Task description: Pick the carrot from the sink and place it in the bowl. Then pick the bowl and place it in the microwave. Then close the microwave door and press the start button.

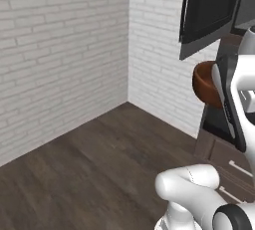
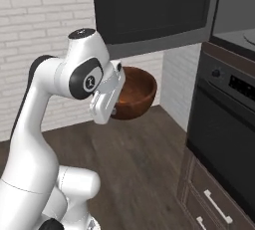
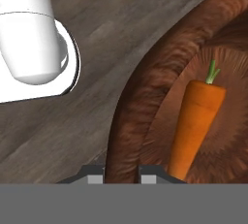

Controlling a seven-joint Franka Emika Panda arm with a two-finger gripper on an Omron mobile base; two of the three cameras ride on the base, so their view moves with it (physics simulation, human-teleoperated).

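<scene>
**End effector carrying loaded bowl; microwave stages outstanding**

End effector [image 3: 121,173] was found clamped on the rim of the bowl [image 3: 145,106], one finger tip on each side of the wall. The bowl was held aloft, clear of the wood floor [image 1: 99,159], beside the oven [image 2: 224,139] and below the open microwave door [image 2: 149,5]. The carrot [image 3: 196,121] lay inside the bowl against its inner slope, green stub pointing away from the finger tips.

Assessment: the first stage, carrot into bowl, appeared complete, and the bowl had been picked up. Remaining, as judged from this position: raise the bowl into the microwave, release it, shut the door and press start. The microwave cavity itself was barely visible at the right base view's upper right corner, so the clearance for entry could not be confirmed.
</scene>
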